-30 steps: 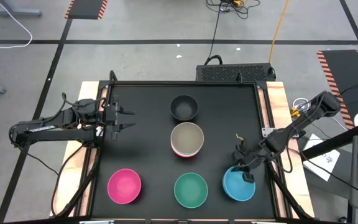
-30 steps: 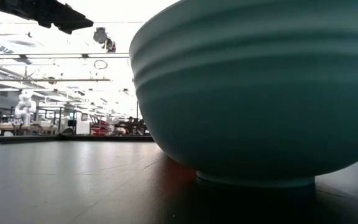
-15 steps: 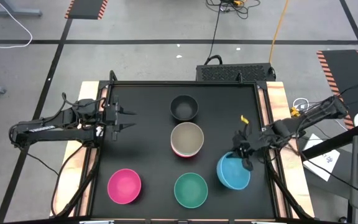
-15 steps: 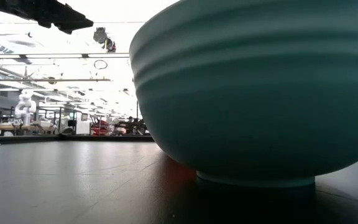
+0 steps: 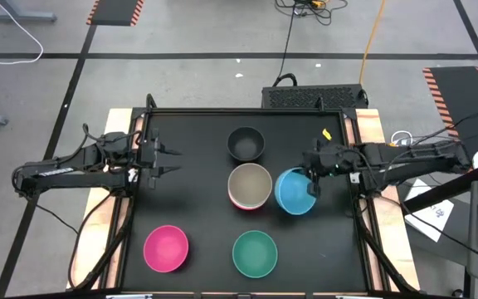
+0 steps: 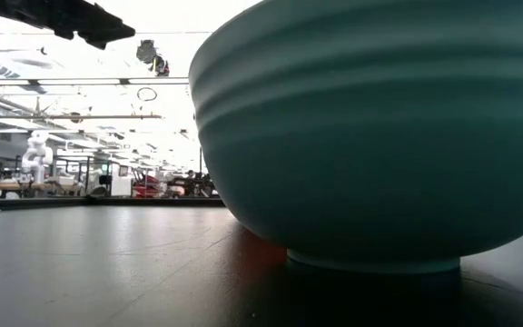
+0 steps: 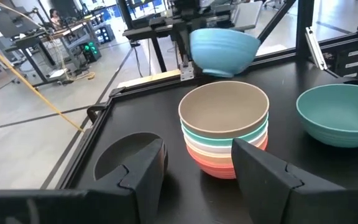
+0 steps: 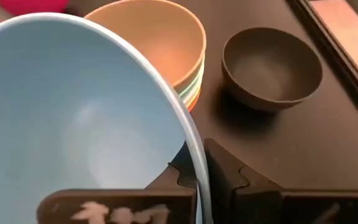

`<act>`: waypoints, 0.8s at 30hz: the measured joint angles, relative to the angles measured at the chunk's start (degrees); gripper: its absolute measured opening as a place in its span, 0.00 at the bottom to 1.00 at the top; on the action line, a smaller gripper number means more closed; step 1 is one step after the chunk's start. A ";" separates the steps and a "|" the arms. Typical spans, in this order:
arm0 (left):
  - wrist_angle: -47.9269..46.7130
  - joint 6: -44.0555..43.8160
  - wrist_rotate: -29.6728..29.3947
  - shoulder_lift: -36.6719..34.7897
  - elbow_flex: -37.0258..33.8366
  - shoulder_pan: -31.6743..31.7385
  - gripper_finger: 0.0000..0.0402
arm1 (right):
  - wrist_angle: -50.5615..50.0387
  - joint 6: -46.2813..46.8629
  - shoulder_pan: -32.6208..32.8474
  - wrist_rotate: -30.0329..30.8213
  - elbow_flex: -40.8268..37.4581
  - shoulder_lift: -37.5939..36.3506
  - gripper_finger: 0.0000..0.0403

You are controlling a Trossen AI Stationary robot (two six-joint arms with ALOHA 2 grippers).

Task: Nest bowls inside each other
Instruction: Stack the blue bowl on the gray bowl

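Grey concrete floor (image 5: 181, 33) with black tape lines; striped hazard mats (image 5: 114, 10) at eleven and two o'clock.

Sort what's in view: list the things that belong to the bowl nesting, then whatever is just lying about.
Part of the job:
- round blue plastic bowl, pinched at its rim by the right gripper
- stack with olive-tan bowl on top
- black bowl
- teal bowl
- magenta bowl

Lying about:
- white sheet of paper
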 joint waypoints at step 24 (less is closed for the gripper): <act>0.19 0.13 0.30 0.00 0.00 0.02 0.48 | -3.42 -9.70 -18.21 -23.96 23.64 12.87 0.00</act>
